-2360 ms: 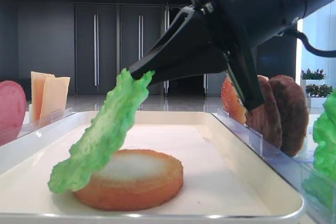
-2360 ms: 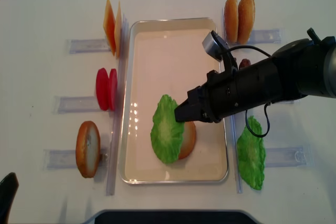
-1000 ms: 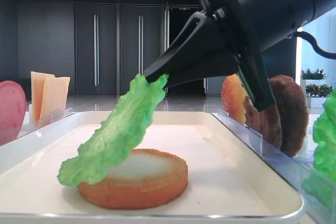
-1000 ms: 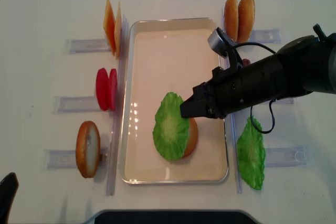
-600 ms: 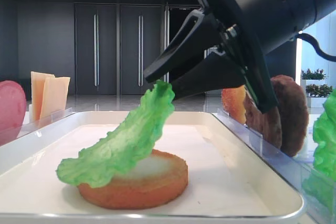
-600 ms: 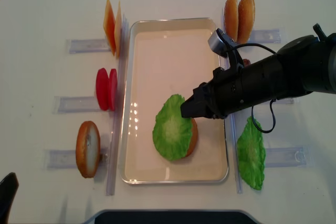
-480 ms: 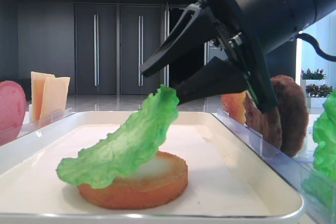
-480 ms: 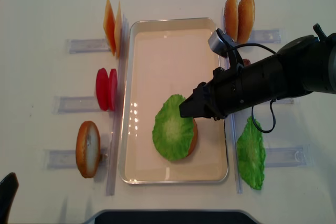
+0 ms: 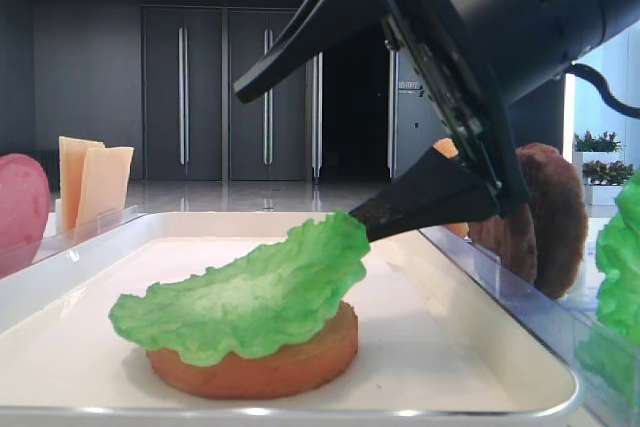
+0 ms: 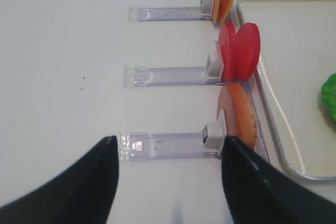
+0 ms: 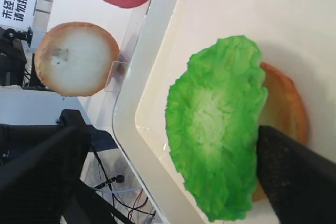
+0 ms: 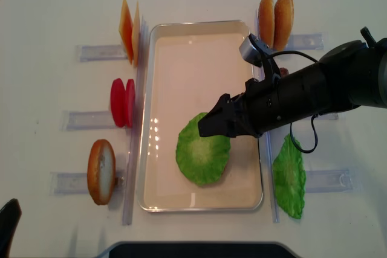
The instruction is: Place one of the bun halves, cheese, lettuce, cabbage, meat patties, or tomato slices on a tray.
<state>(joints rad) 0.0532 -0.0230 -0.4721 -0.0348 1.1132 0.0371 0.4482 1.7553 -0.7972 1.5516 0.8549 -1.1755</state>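
A green lettuce (image 12: 202, 155) leaf lies tilted over a bun half (image 9: 255, 369) in the white tray (image 12: 181, 40), free of any grip. My right gripper (image 9: 300, 152) stands open just right of it, one finger high above and the other with its tip at the leaf's right edge. In the right wrist view the lettuce (image 11: 215, 124) covers most of the bun half (image 11: 286, 108), and the right gripper (image 11: 168, 145) holds nothing. My left gripper (image 10: 168, 142) is open over a clear holder beside another bun half (image 10: 239, 114).
Left of the tray stand cheese (image 12: 128, 28), tomato slices (image 12: 123, 102) and a bun half (image 12: 101, 171) in clear holders. On the right are two bun halves (image 12: 275, 13), meat patties (image 9: 540, 217) and a second lettuce leaf (image 12: 289, 176).
My right gripper opened wide and let go of the lettuce. The leaf dropped from a steep hang to a gentler tilt over the bun half.
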